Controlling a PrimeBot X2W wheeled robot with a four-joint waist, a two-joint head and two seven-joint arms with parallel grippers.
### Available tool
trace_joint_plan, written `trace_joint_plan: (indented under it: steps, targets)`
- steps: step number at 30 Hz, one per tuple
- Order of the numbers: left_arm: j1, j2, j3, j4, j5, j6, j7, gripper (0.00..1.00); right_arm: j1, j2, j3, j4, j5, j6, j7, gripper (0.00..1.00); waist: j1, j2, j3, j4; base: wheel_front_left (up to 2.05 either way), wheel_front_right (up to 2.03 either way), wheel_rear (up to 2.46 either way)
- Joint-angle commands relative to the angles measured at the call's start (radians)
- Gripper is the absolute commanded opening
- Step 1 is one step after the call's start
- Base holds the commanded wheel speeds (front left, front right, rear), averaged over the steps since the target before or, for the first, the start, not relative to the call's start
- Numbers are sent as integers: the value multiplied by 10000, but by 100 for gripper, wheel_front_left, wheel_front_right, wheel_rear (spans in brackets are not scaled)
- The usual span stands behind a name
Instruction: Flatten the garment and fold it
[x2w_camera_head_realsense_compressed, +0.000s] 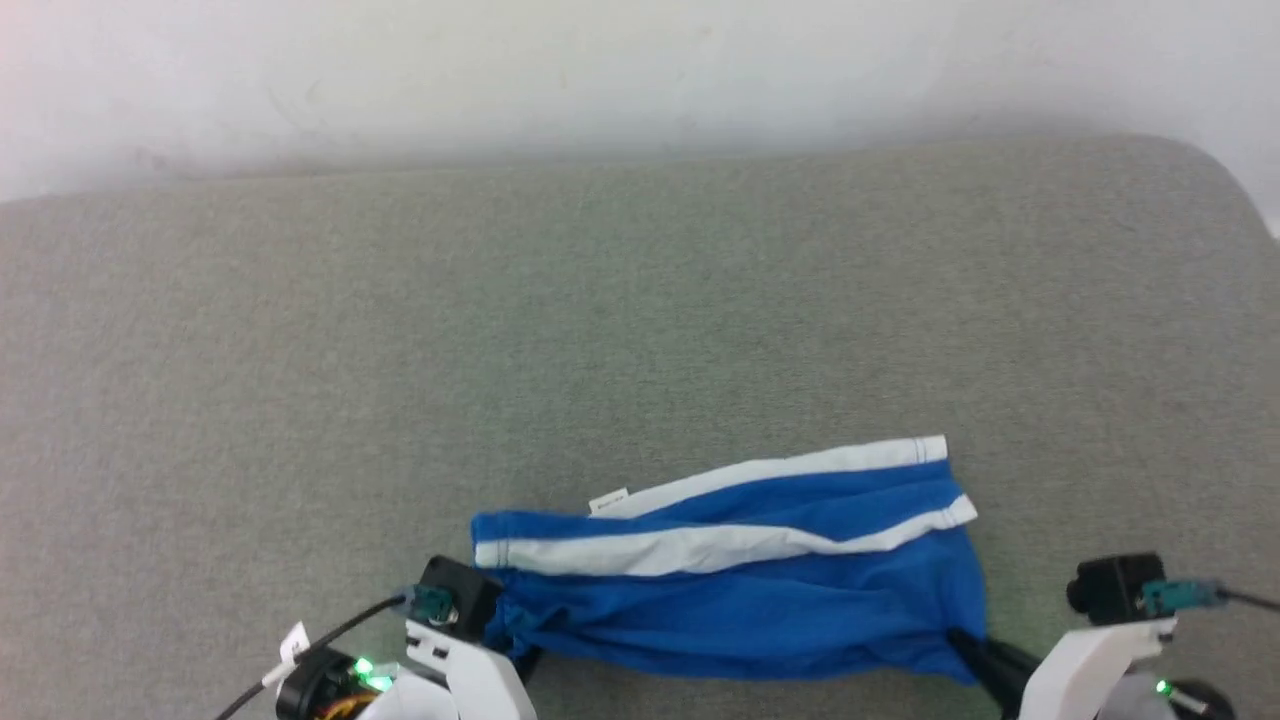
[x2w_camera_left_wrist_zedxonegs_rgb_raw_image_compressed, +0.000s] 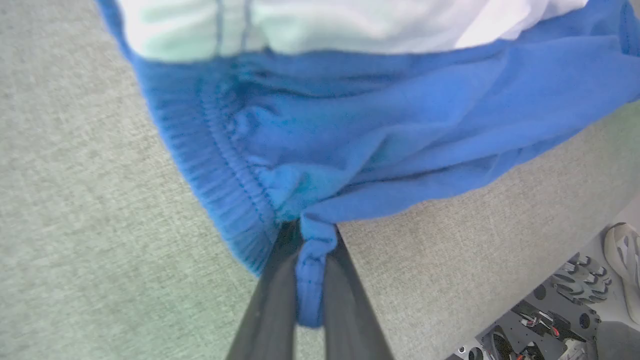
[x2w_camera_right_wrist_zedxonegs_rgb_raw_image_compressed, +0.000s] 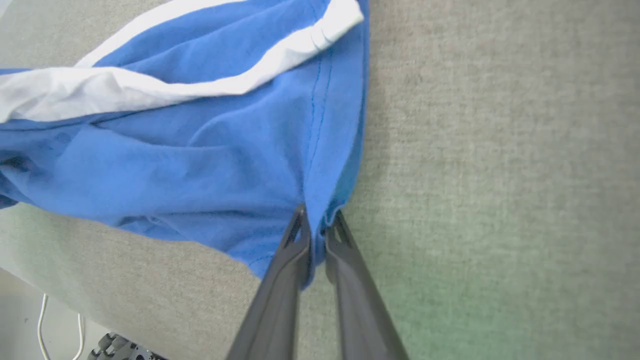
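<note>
Pinched tight, left gripper (x2w_camera_left_wrist_zedxonegs_rgb_raw_image_compressed: 311, 237) holds a bunched waistband corner of the shorts (x2w_camera_head_realsense_compressed: 740, 590); right gripper (x2w_camera_right_wrist_zedxonegs_rgb_raw_image_compressed: 316, 222) is clamped on the opposite hem corner. Blue shorts with white stripes lie rumpled between them, at the near edge of the grey cushion (x2w_camera_head_realsense_compressed: 600, 300).

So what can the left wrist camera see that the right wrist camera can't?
Left wrist view's own: the ribbed waistband of the garment, bunched where the left gripper pinches it, plus what looks like a pale shoe past the cushion's edge. Right wrist view's own: the right gripper pinching a stitched hem, and a white cable down below. Shared: the blue garment with its white stripe, lying on the grey cushion, and two dark fingers shut on its edge.
</note>
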Motion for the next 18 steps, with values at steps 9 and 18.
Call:
trace_joint_plan:
  steps: [9,18]
  targets:
    - [857,-763,740,-281,-981,413,-1290,100,1109,1730,-1434,-1797,-1458,-9,-1067,100,2,0,-683,-321,0,0,0]
    - [1176,-877,2206,-1404,-740,1359,-3302,100,1130,1797,-2642,-2636,-2170,-9,-837,100,2,0,-937,45,0,0,0]
